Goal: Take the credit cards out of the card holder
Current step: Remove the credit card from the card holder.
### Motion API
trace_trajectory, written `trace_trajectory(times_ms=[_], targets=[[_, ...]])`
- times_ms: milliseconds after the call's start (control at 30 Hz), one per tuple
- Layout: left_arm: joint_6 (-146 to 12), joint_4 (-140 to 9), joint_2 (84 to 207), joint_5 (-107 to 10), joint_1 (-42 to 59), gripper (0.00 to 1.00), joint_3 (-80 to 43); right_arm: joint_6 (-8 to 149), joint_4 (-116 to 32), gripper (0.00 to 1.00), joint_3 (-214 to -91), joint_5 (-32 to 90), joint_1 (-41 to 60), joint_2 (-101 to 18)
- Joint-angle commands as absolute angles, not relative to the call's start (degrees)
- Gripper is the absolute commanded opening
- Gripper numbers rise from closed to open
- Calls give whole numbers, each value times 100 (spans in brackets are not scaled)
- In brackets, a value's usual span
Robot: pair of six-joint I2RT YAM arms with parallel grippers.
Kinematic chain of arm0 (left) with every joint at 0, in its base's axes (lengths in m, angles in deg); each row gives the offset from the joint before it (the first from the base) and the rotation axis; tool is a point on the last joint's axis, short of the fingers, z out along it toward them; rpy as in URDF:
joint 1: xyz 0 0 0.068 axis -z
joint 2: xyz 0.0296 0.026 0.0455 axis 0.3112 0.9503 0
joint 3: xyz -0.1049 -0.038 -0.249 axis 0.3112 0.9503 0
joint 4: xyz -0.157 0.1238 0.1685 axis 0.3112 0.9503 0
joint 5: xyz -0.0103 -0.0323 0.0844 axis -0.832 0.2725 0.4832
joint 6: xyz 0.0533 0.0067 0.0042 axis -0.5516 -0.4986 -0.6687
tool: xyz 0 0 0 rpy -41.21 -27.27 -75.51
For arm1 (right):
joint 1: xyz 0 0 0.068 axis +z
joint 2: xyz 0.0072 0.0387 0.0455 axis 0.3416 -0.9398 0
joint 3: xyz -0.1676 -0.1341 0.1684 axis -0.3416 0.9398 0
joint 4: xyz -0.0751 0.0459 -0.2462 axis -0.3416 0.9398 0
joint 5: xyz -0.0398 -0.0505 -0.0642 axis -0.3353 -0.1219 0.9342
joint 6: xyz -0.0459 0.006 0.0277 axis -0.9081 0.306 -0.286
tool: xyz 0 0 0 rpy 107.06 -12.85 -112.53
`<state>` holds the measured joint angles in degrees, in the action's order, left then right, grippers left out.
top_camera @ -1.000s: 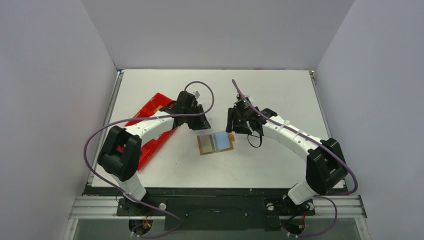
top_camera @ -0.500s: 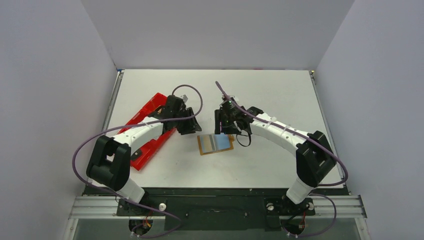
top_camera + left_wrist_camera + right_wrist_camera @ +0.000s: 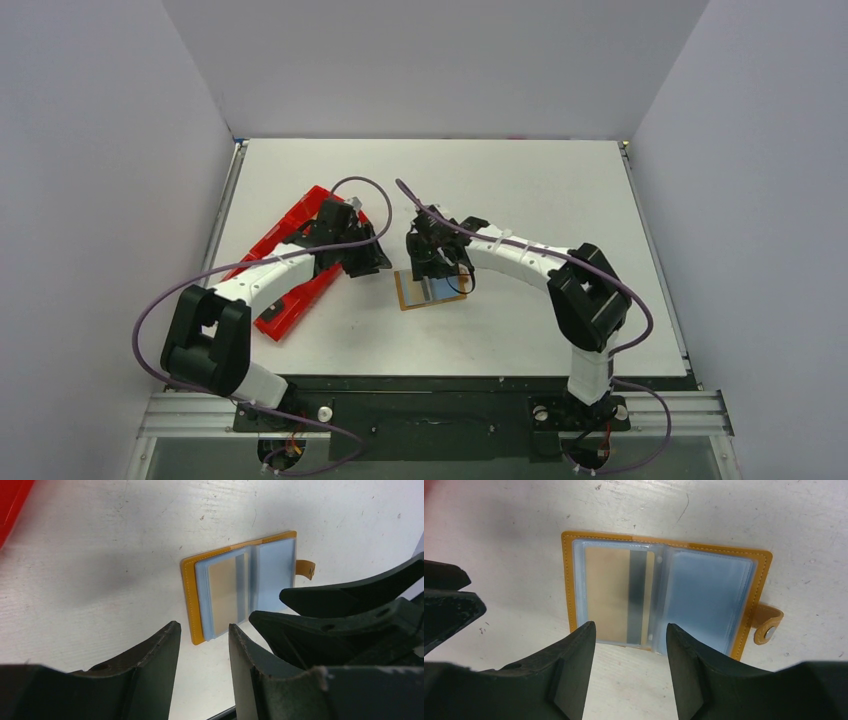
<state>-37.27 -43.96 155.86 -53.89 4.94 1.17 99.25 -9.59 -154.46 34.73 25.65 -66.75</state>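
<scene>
The card holder [image 3: 432, 291] lies open and flat on the white table, tan-orange with pale blue clear sleeves [image 3: 709, 597]. A beige credit card [image 3: 606, 597] with a dark stripe sits in its left sleeve. The right sleeve shows only pale blue. My right gripper [image 3: 630, 626] hovers open just above the holder's near edge [image 3: 428, 262], with nothing between its fingers. My left gripper [image 3: 202, 626] is open and empty, a little left of the holder [image 3: 372, 262], facing its left outer edge. The right gripper's dark fingers [image 3: 350, 595] cover the holder's right part in the left wrist view.
A long red tray [image 3: 290, 262] lies at an angle under the left arm, left of the holder. Its corner [image 3: 12, 500] shows in the left wrist view. The holder's snap strap [image 3: 769, 625] sticks out on the right. Grey walls enclose the table.
The right gripper has swung left and now sits over the holder. The left gripper has drawn back left and toward the tray. The holder has stayed in place.
</scene>
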Motion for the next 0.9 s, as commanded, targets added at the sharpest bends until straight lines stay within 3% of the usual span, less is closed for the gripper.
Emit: trace_trajectory(times_ms=[0,867], targets=[[-3785,-4442,15363,-5364,441,38,163,9809,-1015,50,-15713,3456,2666,-6845],[-3787,-4451,15416,-5417,434,38,192,9731,-930,50,-15752,3873,2977,-7634]])
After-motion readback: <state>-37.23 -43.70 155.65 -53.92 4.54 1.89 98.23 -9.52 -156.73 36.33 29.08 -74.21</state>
